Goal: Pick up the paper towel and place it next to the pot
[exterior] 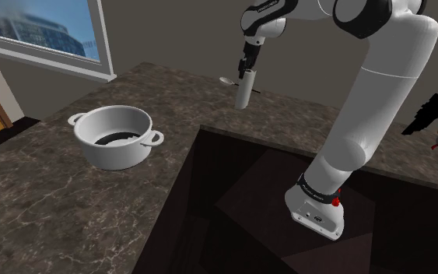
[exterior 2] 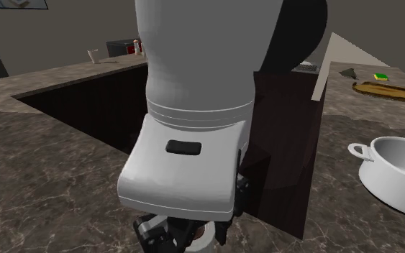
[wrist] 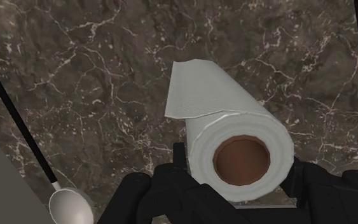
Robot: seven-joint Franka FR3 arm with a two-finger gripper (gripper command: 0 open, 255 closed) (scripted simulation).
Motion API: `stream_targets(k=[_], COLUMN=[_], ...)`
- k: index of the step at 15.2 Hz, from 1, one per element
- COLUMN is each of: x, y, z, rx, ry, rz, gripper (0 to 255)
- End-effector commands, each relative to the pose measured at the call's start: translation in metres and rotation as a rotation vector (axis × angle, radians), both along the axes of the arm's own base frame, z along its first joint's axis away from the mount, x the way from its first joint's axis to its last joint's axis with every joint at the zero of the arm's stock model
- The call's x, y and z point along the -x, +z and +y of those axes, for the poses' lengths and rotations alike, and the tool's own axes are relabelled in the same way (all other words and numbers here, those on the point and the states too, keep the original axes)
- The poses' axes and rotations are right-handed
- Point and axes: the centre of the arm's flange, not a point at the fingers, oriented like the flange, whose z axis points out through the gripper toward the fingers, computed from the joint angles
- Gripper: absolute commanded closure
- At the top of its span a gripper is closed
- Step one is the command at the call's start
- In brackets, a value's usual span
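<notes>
A dark marble countertop [exterior: 46, 202] with pale veins spreads across the room, and a dark brown stand [exterior: 209, 218] is set into it, carrying the base of the white arm [exterior: 380, 86]. In the shoulder view the arm rises from the stand and bends over towards that view's upper centre, to the right of a window [exterior: 46, 31] in the far wall. In the second exterior view the arm's white casing stands close to the camera. A pale pot [exterior: 92, 148] with two loop handles and a dark bottom sits on the counter towards the shoulder view's left, well apart from the hand; it also stands at the second exterior view's right edge [exterior 2: 388, 180]. The paper towel [exterior: 243, 89] is a white roll that hangs nearly upright, slightly tilted, from the black gripper [exterior: 248, 64] over the far part of the counter. It looks raised off the stone, though from this angle it is hard to be sure that its lower end is clear. The wrist view looks down the roll [wrist: 228, 102]: its brown cardboard core faces the camera, a loose sheet edge wraps its side, and the gripper [wrist: 238, 181] pinches it, one black finger pressed on each side near the core end. A ladle [wrist: 69, 207] with a silver bowl and a thin black handle lies on the counter just beside the roll.
</notes>
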Motion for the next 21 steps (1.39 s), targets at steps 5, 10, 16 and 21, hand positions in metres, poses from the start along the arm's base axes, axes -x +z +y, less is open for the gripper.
stream_targets(k=[5, 10, 16, 21], x=[0.0, 0.0, 0.0, 0.0], y=[0.033, 0.059, 0.091, 0.117], z=[0.0, 0.0, 0.0, 0.0], rx=[0.0, 0.0, 0.0, 0.0], ry=[0.0, 0.0, 0.0, 0.0], rz=[0.0, 0.0, 0.0, 0.0], gripper=[255, 255, 255, 255])
